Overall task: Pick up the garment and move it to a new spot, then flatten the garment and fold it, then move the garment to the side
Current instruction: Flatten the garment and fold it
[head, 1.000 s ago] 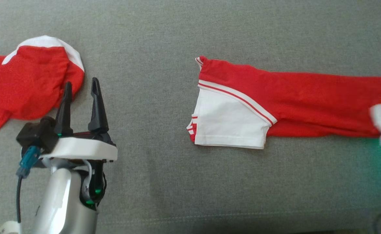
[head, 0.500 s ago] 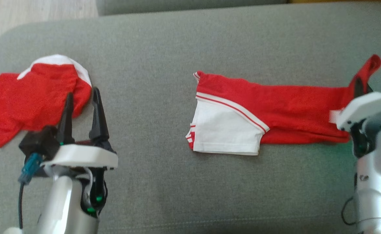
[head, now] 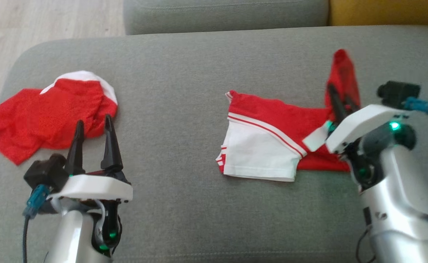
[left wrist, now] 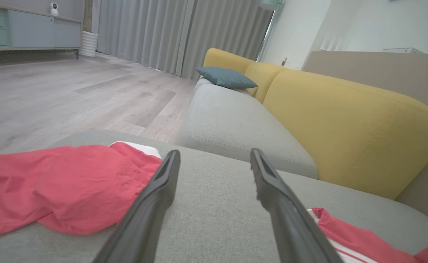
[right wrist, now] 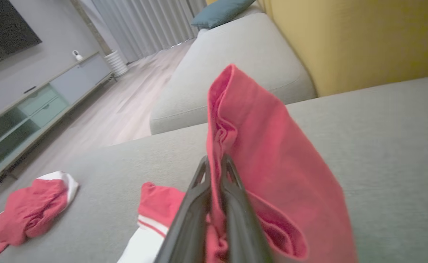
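Since a moment ago the right pincer (head: 340, 98), clenched on the red end of the garment (head: 268, 117), has lifted that end toward the white sleeve (head: 258, 153), leaving less cloth flat on the sofa seat (head: 184, 91), while the left pincer (head: 93, 122) stays released beside the other red cloth (head: 46, 113).

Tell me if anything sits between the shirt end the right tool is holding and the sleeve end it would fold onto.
Nothing visible does. The right tool is shut on the red end of the garment, held above the flat part. The crumpled red cloth lies far left, by the open left tool, outside that path.
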`<state>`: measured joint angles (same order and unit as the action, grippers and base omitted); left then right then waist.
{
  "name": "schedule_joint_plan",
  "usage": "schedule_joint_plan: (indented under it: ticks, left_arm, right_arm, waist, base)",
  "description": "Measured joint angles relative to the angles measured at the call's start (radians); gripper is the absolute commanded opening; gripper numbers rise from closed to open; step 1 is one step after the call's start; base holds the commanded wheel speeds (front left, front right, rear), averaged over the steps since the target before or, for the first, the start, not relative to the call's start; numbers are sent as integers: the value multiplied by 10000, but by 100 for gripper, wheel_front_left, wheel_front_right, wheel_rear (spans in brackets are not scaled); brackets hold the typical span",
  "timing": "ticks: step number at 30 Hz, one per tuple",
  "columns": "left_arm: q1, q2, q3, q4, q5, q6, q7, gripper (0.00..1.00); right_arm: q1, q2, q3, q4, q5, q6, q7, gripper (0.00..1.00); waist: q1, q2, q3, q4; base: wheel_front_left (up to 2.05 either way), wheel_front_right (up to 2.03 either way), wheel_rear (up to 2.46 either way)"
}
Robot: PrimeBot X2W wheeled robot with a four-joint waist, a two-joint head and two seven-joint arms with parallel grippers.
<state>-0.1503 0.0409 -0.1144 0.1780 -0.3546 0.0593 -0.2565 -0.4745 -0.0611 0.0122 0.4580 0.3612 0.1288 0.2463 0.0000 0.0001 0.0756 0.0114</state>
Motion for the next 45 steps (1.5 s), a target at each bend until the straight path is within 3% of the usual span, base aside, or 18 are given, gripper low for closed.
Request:
schedule_joint_plan:
  ticks: [7, 18, 27, 28, 29, 37, 41, 45]
  left_arm:
    - [9, 0, -69, 19, 0, 23, 0, 100]
    - [6, 2, -316, 194, -4, 23, 0, 100]
    - [6, 2, -353, 242, -105, 25, 0, 100]
    - [6, 2, -359, 247, -105, 27, 0, 100]
    - [6, 2, -372, 251, -105, 27, 0, 100]
    - [12, 2, -314, 351, -105, 58, 0, 100]
    - [23, 2, -295, 305, -105, 69, 0, 100]
    - [48, 2, -236, 155, -104, 109, 0, 100]
  right_arm:
    - [110, 0, 1609, 846, 1708, 0, -984, 0]
    - [-1059, -17, 4034, 4230, 4205, 0, -3661, 0]
    - [-1643, -25, 6422, 5292, 6073, 0, -4527, 0]
    - [-1711, -29, 6638, 5411, 6207, 0, -4589, 76]
    - [-1755, -33, 6809, 5423, 6397, 0, -4602, 100]
    - [-2350, -31, 8207, 5231, 7762, 0, -4880, 100]
    - [-2976, -31, 8228, 5672, 7683, 0, -4939, 100]
    - [-3754, -35, 7662, 6544, 6512, 0, -4943, 100]
  waist:
    - [0, 0, 109, 452]
    - [0, 0, 346, 1267]
    - [0, 0, 376, 1392]
    - [0, 0, 376, 1390]
    - [0, 0, 376, 1391]
    - [0, 0, 203, 1135]
    - [0, 0, 111, 941]
    - [0, 0, -25, 618]
  base:
    - [0, 0, 0]
    - [0, 0, 0]
    - [0, 0, 0]
    - [0, 0, 0]
    - [0, 0, 0]
    - [0, 0, 0]
    - [0, 0, 0]
    - [0, 0, 0]
